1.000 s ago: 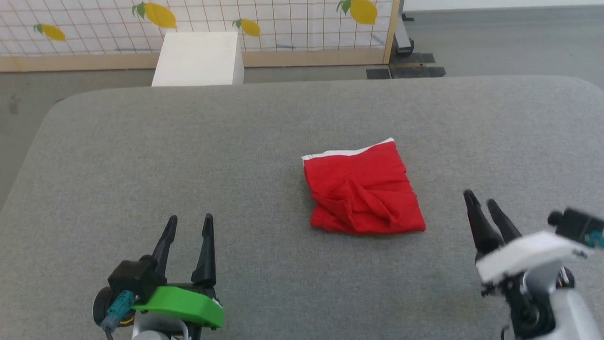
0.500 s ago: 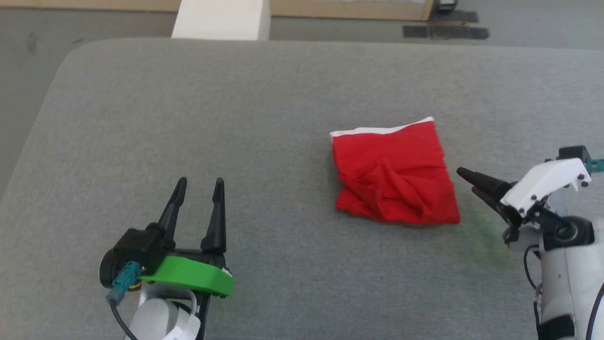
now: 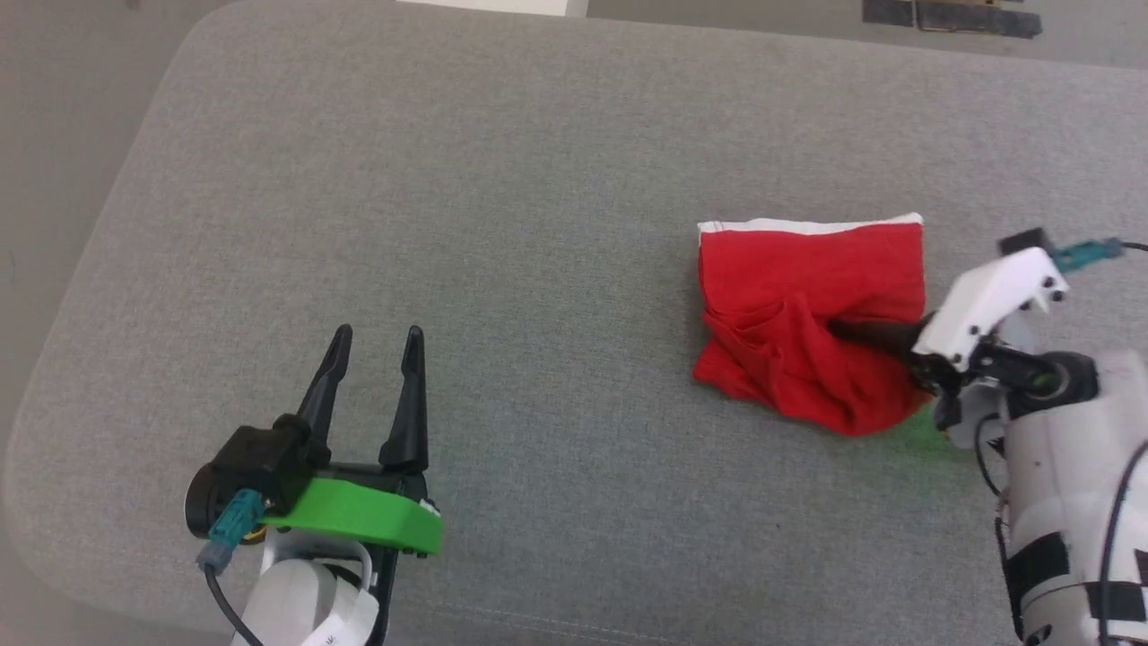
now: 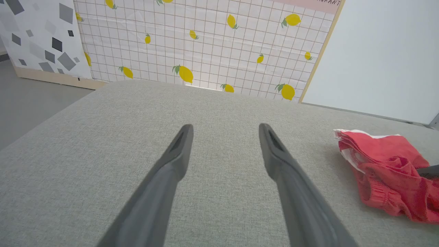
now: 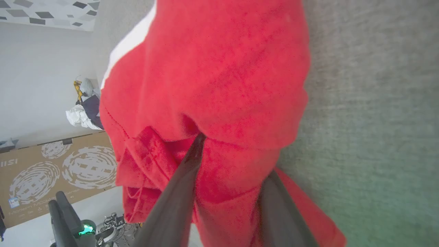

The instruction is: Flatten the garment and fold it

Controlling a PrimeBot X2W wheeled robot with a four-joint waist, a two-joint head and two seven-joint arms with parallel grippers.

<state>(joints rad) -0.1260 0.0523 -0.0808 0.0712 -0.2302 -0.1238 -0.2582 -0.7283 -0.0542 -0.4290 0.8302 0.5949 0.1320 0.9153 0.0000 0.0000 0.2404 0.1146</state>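
The red shorts (image 3: 807,278) lie bunched on the grey padded table (image 3: 538,179), right of centre, with white trim along their far edge. They also show at the right of the left wrist view (image 4: 384,157), gathered waistband toward the camera. My right gripper (image 3: 839,330) reaches in from the right, its fingers pointing left into the rumpled near part. In the right wrist view one finger (image 5: 185,171) lies on top of a fold and the other (image 5: 274,199) runs under the fabric, the two apart. My left gripper (image 3: 372,345) stands open and empty at the lower left (image 4: 224,132), far from the shorts.
The table's rounded left corner and front edge are close to my left arm, with floor (image 3: 54,135) beyond. A lemon-patterned panel (image 4: 205,44) stands behind the table. Dark mats (image 3: 951,13) lie on the floor at the top right.
The camera has tilted down and shifted. My right gripper has swung left from beside the shorts into their near folds, rumpling that part. The left gripper has moved only a little.
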